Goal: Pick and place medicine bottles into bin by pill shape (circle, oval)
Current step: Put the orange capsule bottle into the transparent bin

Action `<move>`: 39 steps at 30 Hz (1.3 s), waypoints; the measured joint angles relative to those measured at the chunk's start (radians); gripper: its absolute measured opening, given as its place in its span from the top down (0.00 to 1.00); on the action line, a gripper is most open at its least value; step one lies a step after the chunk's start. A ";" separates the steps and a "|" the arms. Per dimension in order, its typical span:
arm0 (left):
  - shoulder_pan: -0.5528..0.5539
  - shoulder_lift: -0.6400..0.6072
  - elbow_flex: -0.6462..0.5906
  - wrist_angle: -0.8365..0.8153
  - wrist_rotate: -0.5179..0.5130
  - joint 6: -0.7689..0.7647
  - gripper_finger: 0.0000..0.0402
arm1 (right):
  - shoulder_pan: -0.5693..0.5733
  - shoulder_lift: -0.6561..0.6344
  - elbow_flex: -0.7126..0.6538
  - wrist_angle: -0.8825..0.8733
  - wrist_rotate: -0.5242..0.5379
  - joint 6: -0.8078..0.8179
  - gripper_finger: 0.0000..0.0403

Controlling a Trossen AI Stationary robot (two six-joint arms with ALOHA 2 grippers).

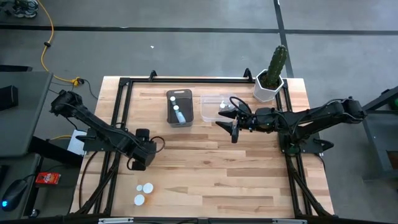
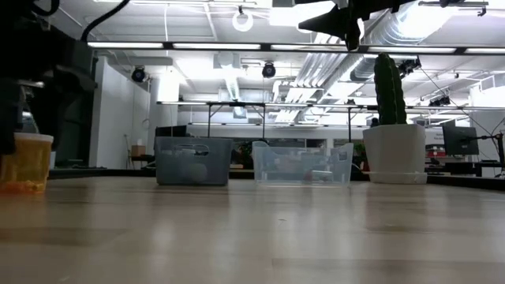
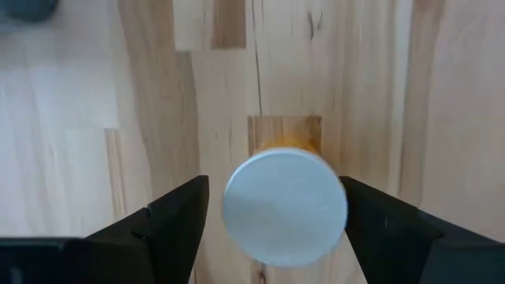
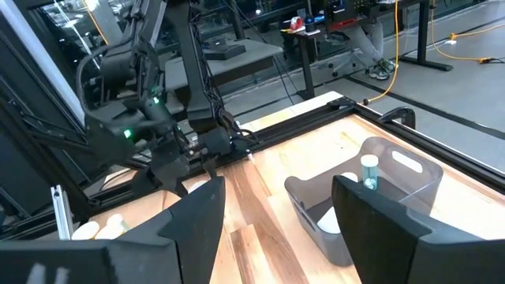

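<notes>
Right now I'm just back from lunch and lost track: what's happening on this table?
The left gripper is down over an orange bottle, fingers either side of its white cap, not visibly gripping. The right gripper hangs open beside the clear bin. The grey bin holds bottles; three more wait near the front edge.

floor (image 1: 186, 50): grey concrete | ceiling (image 2: 197, 20): white, strip lights | tables (image 2: 237, 110): behind

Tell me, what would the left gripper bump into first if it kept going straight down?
Probably the white cap of the orange medicine bottle, which sits between the left gripper's open jaws.
</notes>
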State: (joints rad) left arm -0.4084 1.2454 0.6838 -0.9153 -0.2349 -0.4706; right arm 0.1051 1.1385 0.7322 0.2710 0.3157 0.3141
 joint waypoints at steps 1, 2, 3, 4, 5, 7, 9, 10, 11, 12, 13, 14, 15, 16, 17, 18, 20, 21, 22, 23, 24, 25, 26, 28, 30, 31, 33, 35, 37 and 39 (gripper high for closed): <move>0.000 -0.012 0.000 -0.001 -0.001 0.000 0.35 | 0.000 0.000 0.000 -0.001 0.000 0.000 0.44; 0.000 -0.024 0.000 -0.004 -0.001 0.001 0.35 | 0.000 0.000 0.000 -0.002 0.000 0.000 0.44; 0.000 -0.036 0.000 -0.006 -0.004 0.001 0.36 | 0.000 0.000 0.000 -0.002 0.000 0.000 0.44; 0.000 -0.046 0.000 -0.006 -0.008 0.001 0.37 | 0.000 0.000 0.000 -0.002 0.000 0.000 0.44; 0.000 -0.055 0.000 -0.006 -0.011 0.002 0.38 | 0.000 0.000 0.000 -0.005 0.000 0.000 0.44; 0.000 -0.067 0.000 -0.007 -0.012 0.002 0.40 | 0.000 0.000 0.000 -0.005 0.000 0.000 0.44; 0.000 -0.069 0.000 -0.007 -0.012 0.002 0.43 | 0.000 0.000 0.000 -0.005 0.000 0.000 0.44; 0.000 -0.069 0.000 -0.008 -0.012 0.002 0.44 | 0.000 0.000 0.000 -0.005 0.000 0.000 0.44; 0.000 -0.069 0.000 -0.007 -0.011 0.002 0.46 | 0.000 0.000 0.000 -0.005 0.000 0.000 0.44; 0.000 -0.069 0.000 -0.007 -0.011 0.002 0.47 | 0.000 0.000 0.000 -0.005 0.000 0.000 0.44; 0.000 -0.066 0.001 -0.007 -0.011 0.002 0.48 | 0.000 0.000 0.000 -0.005 0.000 0.000 0.44; 0.000 -0.064 0.001 -0.007 -0.011 0.002 0.49 | 0.000 0.000 0.000 -0.005 0.000 0.000 0.44; 0.000 -0.062 0.002 -0.007 -0.012 0.002 0.50 | 0.000 0.000 0.000 -0.005 0.000 0.000 0.44; 0.000 -0.061 0.002 -0.007 -0.014 0.002 0.50 | 0.000 0.000 0.000 -0.005 0.000 0.000 0.44; 0.000 -0.061 0.002 -0.007 -0.015 0.001 0.50 | 0.000 0.000 0.000 -0.005 0.000 0.001 0.44; 0.000 -0.061 0.002 -0.007 -0.015 0.002 0.50 | 0.000 0.000 0.000 -0.005 0.000 0.003 0.44; 0.000 -0.060 0.002 -0.006 -0.015 0.002 0.48 | 0.000 0.000 0.000 -0.005 0.000 0.003 0.44; 0.000 -0.060 0.002 -0.006 -0.015 0.002 0.47 | 0.000 0.000 0.000 -0.005 0.000 0.003 0.44; 0.000 -0.060 0.002 -0.006 -0.013 0.001 0.46 | 0.000 0.000 0.000 -0.005 0.000 0.003 0.44; 0.000 -0.060 0.002 -0.006 -0.009 0.000 0.45 | 0.000 0.000 0.000 -0.006 0.000 0.003 0.44; 0.000 -0.059 0.002 -0.006 -0.005 0.001 0.44 | 0.000 0.000 0.000 -0.005 0.000 0.003 0.44; 0.000 -0.059 0.001 -0.006 0.001 0.000 0.43 | 0.000 0.000 0.000 -0.005 0.000 0.003 0.44; 0.000 -0.058 0.001 -0.007 0.003 0.000 0.42 | 0.000 0.000 0.000 -0.005 0.000 0.003 0.44; 0.000 -0.058 0.001 -0.006 0.003 -0.001 0.40 | 0.000 0.000 0.000 -0.005 0.000 0.003 0.44; 0.000 -0.058 0.001 -0.006 0.004 -0.001 0.37 | 0.000 0.000 0.000 -0.006 0.000 0.003 0.44; 0.001 -0.058 0.001 -0.006 0.005 -0.001 0.36 | 0.000 0.000 0.000 -0.006 0.000 0.003 0.44; 0.003 -0.058 0.001 -0.004 0.008 -0.001 0.34 | 0.000 0.000 0.000 -0.006 0.000 0.002 0.44; 0.002 -0.058 0.001 -0.002 0.008 -0.001 0.34 | 0.000 0.000 0.000 -0.005 0.000 0.002 0.44; 0.002 -0.051 0.001 0.000 0.011 -0.001 0.34 | 0.000 0.000 0.000 -0.006 0.000 0.002 0.44; 0.002 -0.042 0.000 0.000 0.023 -0.001 0.34 | 0.000 0.000 0.000 -0.006 0.000 0.002 0.44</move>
State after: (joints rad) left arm -0.4061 1.2037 0.6842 -0.9148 -0.2123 -0.4720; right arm 0.1051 1.1385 0.7322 0.2655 0.3157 0.3164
